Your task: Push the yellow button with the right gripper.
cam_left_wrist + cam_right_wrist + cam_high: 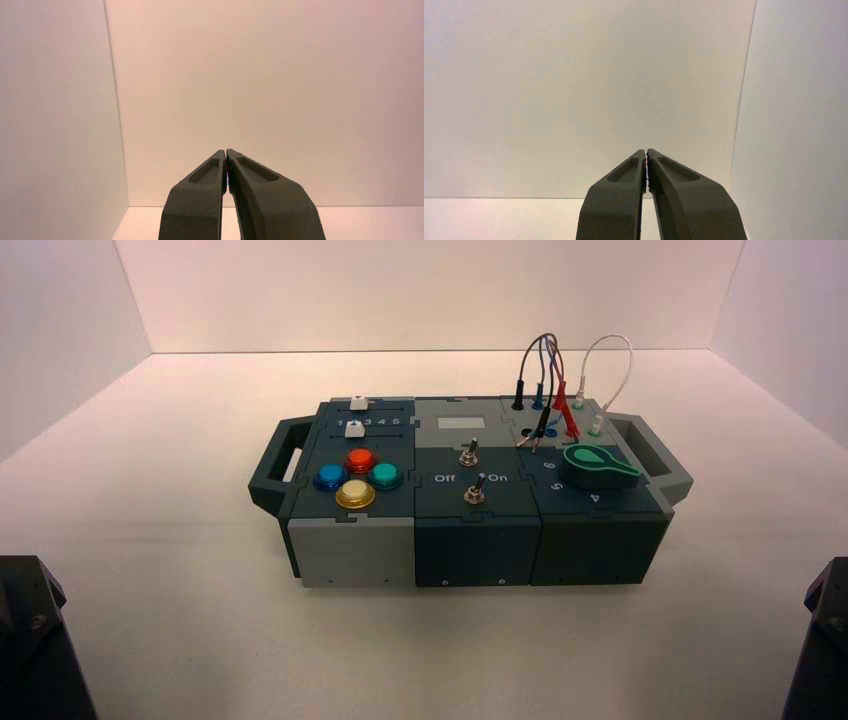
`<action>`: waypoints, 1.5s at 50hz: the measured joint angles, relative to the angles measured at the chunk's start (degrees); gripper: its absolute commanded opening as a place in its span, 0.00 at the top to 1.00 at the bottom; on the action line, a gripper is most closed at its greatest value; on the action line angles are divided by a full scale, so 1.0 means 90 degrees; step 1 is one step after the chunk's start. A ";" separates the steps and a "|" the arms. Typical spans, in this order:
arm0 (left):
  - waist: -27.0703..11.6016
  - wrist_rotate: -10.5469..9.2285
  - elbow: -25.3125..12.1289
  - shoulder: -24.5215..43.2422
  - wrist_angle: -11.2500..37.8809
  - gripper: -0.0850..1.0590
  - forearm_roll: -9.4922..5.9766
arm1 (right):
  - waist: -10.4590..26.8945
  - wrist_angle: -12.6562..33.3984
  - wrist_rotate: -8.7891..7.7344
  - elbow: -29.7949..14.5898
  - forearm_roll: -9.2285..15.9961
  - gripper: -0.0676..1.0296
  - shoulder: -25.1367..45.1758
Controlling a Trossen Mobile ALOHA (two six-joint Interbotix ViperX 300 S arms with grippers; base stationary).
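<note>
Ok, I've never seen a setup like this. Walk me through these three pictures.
It is a two-armed robot facing a box of controls on a white surface. The wide picture looks down from above and behind; the arms are parked at the bottom corners. The other two come from cameras on each wrist, facing bare walls. They show the left gripper and right gripper, both shut and holding nothing. The box carries four buttons, including the yellow button, two switches, a green knob and wires.

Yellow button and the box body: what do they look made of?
Yellow button: looks like translucent glossy plastic, a see-through amber dome with a highlight; the gold rim could be metal or plated plastic. Box: probably matte hard plastic, flat grey and dark panels without shine.
</note>
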 measured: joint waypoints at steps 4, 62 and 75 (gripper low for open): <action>-0.0010 0.0156 0.0000 0.0176 0.0156 0.96 0.0000 | 0.0010 0.0010 0.0000 0.0098 0.0000 0.96 0.0000; -0.1582 0.0166 -0.1865 0.0430 0.5264 0.96 -0.0156 | 0.1816 0.4063 0.0088 -0.1475 0.0000 0.96 0.0215; -0.1748 0.0273 -0.2344 0.0908 0.6709 0.95 -0.0293 | 0.2539 0.5508 0.0078 -0.2090 0.0098 0.96 0.0625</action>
